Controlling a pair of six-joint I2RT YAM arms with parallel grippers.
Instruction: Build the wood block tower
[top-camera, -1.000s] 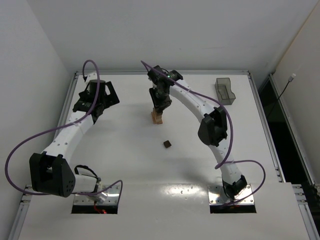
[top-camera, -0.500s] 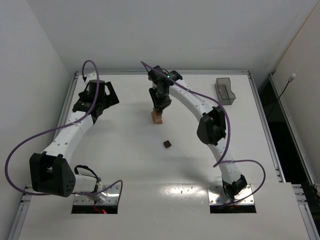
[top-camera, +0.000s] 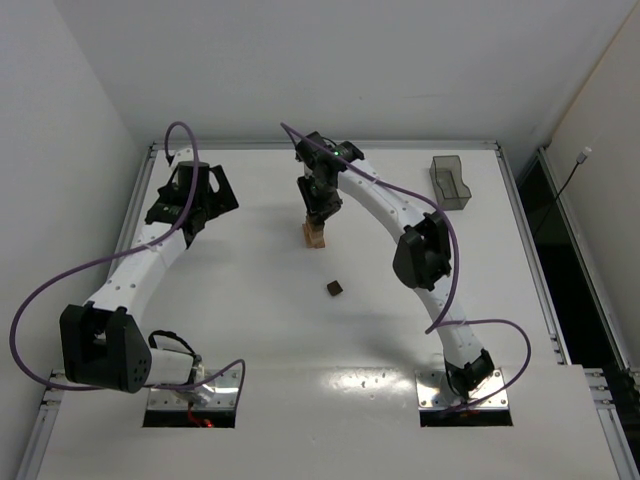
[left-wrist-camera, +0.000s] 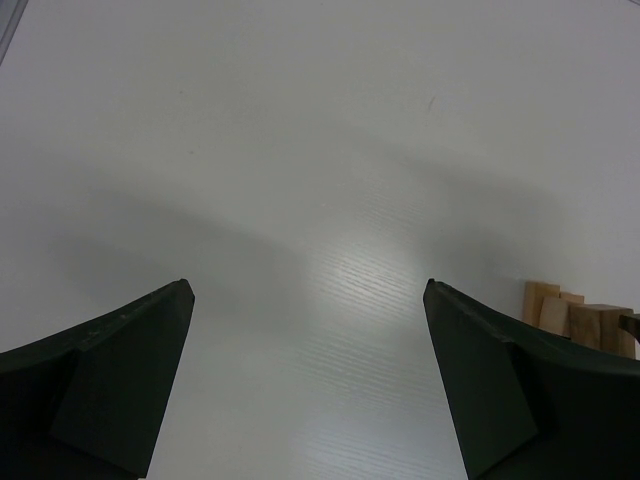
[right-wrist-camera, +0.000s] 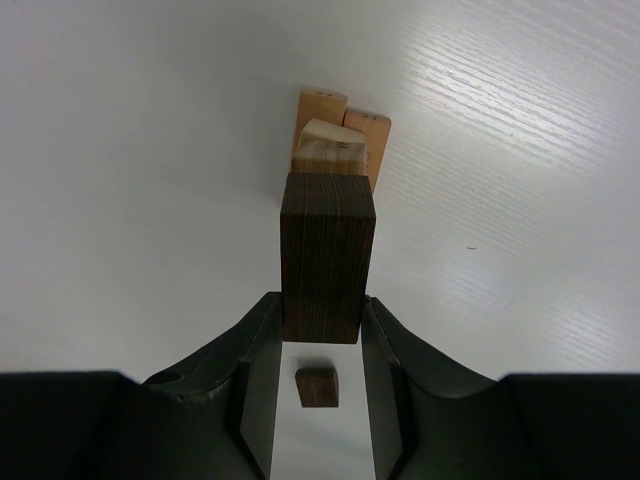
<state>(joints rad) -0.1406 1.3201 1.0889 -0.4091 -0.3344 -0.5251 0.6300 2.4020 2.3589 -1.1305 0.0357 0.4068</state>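
Observation:
The wood block tower (top-camera: 314, 235) is a short stack of light tan blocks near the table's middle back; it also shows in the right wrist view (right-wrist-camera: 335, 145) and at the left wrist view's right edge (left-wrist-camera: 575, 320). My right gripper (right-wrist-camera: 320, 325) is shut on a dark brown bar (right-wrist-camera: 327, 258) and holds it directly over the tan stack; in the top view the right gripper (top-camera: 319, 215) sits just above the tower. A loose dark brown cube (top-camera: 335, 288) lies on the table nearer the bases, also seen between the right fingers (right-wrist-camera: 317, 386). My left gripper (left-wrist-camera: 308, 375) is open and empty over bare table.
A clear grey plastic bin (top-camera: 451, 181) stands at the back right of the white table (top-camera: 250, 320). My left gripper (top-camera: 205, 200) hovers at the back left, well apart from the tower. Purple cables loop off both arms.
The right arm's elbow shifted slightly. The gripper and dark bar stay over the tower. The left arm has not moved.

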